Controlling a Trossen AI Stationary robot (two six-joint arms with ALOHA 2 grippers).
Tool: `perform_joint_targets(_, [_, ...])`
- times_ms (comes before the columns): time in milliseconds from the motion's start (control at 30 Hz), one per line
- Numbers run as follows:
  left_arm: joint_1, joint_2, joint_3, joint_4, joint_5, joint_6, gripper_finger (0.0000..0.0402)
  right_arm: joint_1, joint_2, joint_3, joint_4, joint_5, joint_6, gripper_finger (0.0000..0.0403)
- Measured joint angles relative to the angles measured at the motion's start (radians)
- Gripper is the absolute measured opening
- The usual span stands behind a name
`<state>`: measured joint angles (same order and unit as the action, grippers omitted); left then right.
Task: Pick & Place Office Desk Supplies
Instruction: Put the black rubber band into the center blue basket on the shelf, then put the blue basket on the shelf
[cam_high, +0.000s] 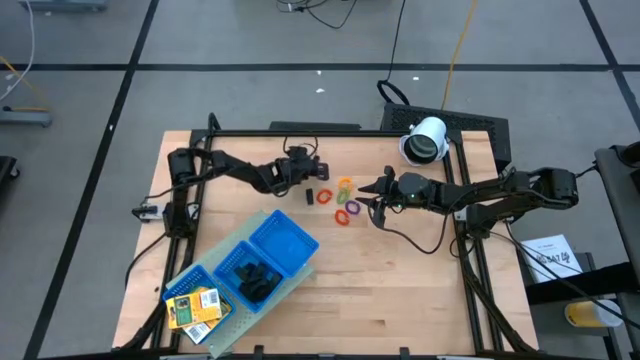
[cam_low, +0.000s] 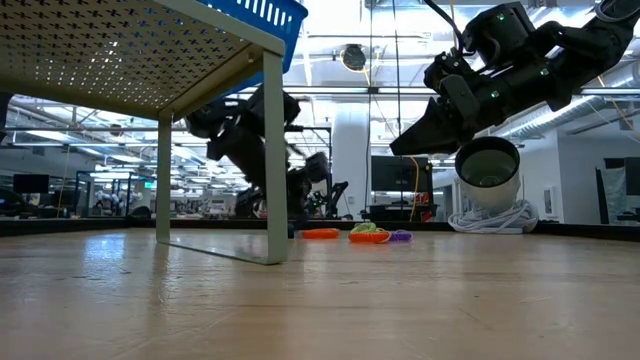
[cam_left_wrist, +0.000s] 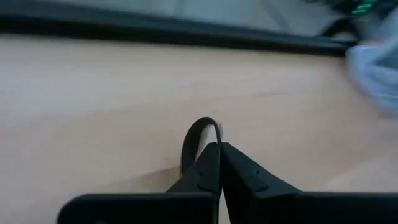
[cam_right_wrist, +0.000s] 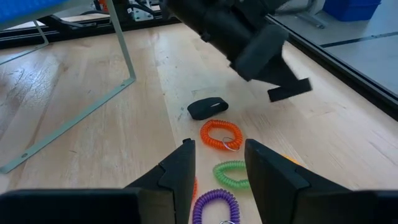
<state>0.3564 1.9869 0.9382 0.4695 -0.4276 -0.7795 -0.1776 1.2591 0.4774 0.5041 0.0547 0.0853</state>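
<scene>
My left gripper (cam_high: 320, 170) (cam_left_wrist: 219, 146) is shut at the table's middle, with a thin black loop (cam_left_wrist: 198, 132) at its fingertips. One black clip (cam_high: 310, 195) (cam_right_wrist: 208, 107) lies flat on the wood just near of it. Coloured rings lie beside that clip: orange (cam_right_wrist: 221, 134), green (cam_right_wrist: 233, 174), purple (cam_right_wrist: 214, 202). My right gripper (cam_high: 368, 190) (cam_right_wrist: 217, 146) hangs open above the rings with nothing between its fingers. The blue tray (cam_high: 290, 235) holds black clips (cam_high: 250, 278) and yellow packs (cam_high: 192, 308). My left gripper pinches the thin black loop between its two shut fingertips, at one end of the loop's arc (cam_left_wrist: 216, 138). The rest of the loop curves out past the tips. Whether the loop is clear of the table cannot be told.
A white cylindrical device (cam_high: 425, 140) lies at the far right of the table, with cables behind it. The blue tray sits on a perforated stand with thin legs (cam_low: 275, 150) at the near left. Bare wood stretches along the near right.
</scene>
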Motion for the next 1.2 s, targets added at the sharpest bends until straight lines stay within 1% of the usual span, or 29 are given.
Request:
perform_joint_targets(167, [-0.013,0.0,0.0,0.251,0.084,0.136,0.0031,0.0,0.0,0.0,0.0,0.0,0.0,0.0128])
perform_joint_targets(267, [-0.022,-0.004,0.0,0.384,0.156,0.178,0.0039,0.0,0.0,0.0,0.0,0.0,0.0,0.0128])
perform_joint_targets(333, [-0.027,-0.02,0.0,0.426,0.215,0.178,0.004,0.0,0.0,0.0,0.0,0.0,0.0,0.0128])
perform_joint_targets(433, [-0.033,-0.074,0.0,0.423,0.301,0.176,0.0041,0.0,0.0,0.0,-0.004,0.0,0.0,0.0128])
perform_joint_targets(533, [-0.033,-0.148,0.0,0.384,0.408,0.175,0.0041,0.0,0.0,0.0,-0.008,0.0,0.0,0.0128])
perform_joint_targets(667, [-0.04,-0.281,0.0,0.312,0.552,0.192,0.0041,0.0,0.0,0.0,-0.008,0.0,0.0,0.0128])
perform_joint_targets(733, [-0.052,-0.353,0.0,0.249,0.591,0.237,0.0041,0.0,0.0,0.0,-0.008,0.0,0.0,0.0128])
perform_joint_targets(833, [-0.085,-0.449,0.001,0.113,0.565,0.334,0.0042,0.0,0.0,0.0,-0.008,0.001,0.0,0.0128])
perform_joint_targets(900, [-0.112,-0.489,0.001,-0.013,0.51,0.392,0.0042,0.0,0.0,0.0,-0.007,0.001,0.0,0.0128])
perform_joint_targets(933, [-0.128,-0.497,0.001,-0.072,0.465,0.409,0.0042,0.0,0.0,0.0,-0.006,0.001,0.0,0.0128])
perform_joint_targets(1033, [-0.174,-0.493,0.0,-0.229,0.283,0.375,0.0042,0.0,0.0,0.0,-0.003,0.001,0.0,0.0128])
perform_joint_targets(1100, [-0.197,-0.468,0.0,-0.289,0.184,0.35,0.0044,0.0,0.0,0.0,-0.001,0.001,0.0,0.0128])
perform_joint_targets(1133, [-0.205,-0.455,0.0,-0.323,0.152,0.334,0.0046,0.0,0.0,0.0,-0.001,0.001,0.0,0.0128])
perform_joint_targets(1200, [-0.216,-0.422,-0.001,-0.403,0.119,0.285,0.0059,0.0,0.0,0.0,0.0,0.001,0.0,0.0128])
